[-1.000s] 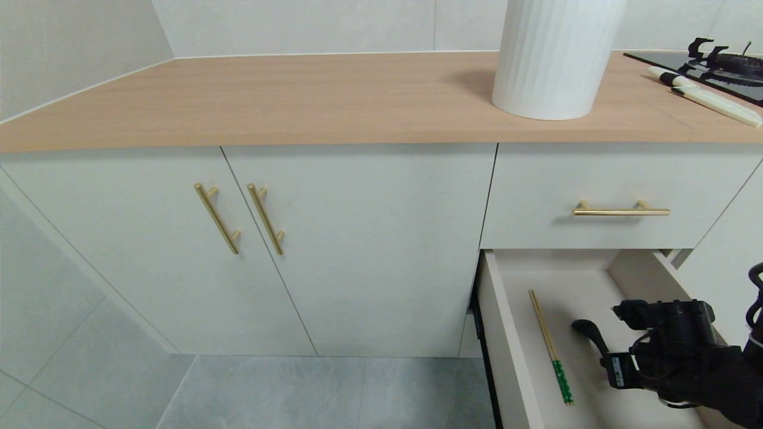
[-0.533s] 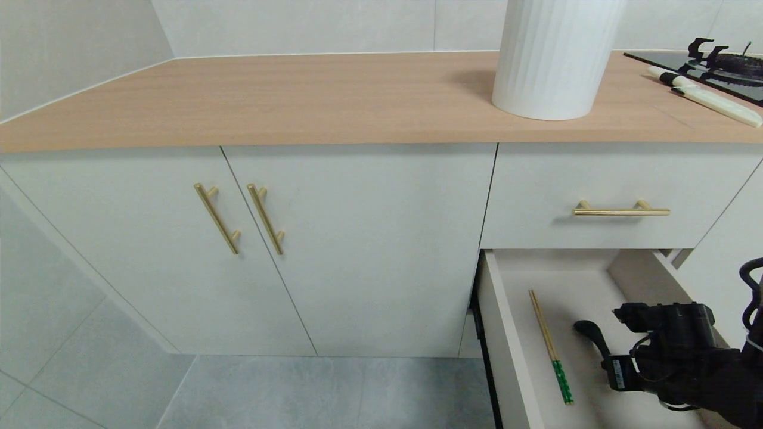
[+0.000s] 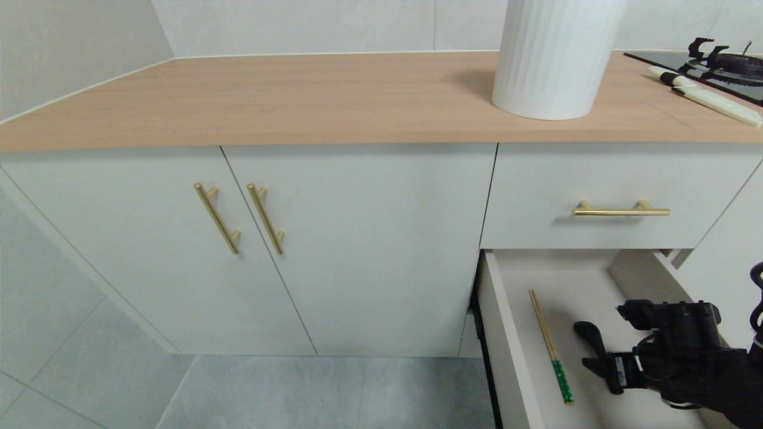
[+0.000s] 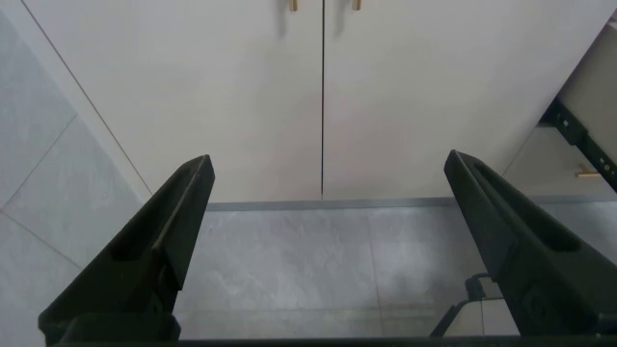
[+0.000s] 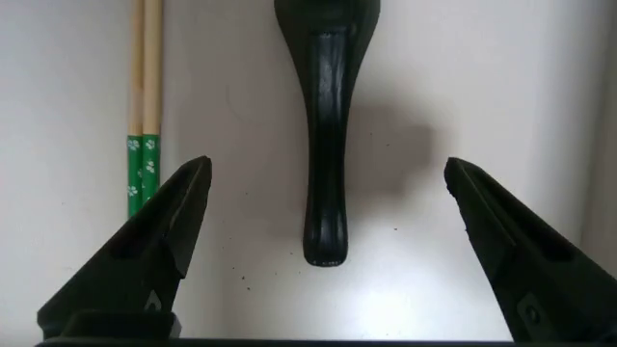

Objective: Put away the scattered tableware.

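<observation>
Right gripper (image 5: 326, 166): fingers spread, holding nothing, above open drawer (image 3: 498, 322).
Black spoon (image 5: 325, 145): flat on drawer floor, just beside chopsticks (image 5: 145, 106); apparently stowed together.
Left gripper (image 4: 326, 169): spread, empty.
Knife (image 3: 709, 98): on countertop (image 3: 298, 95), probably to be stowed next.

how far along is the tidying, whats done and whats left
Done: chopsticks and black spoon lie in the open drawer. In hand: nothing; the right gripper hangs open over the spoon, and the left gripper is open too. Left: what looks like a knife on the counter by the stove, then shutting the drawer.
</observation>
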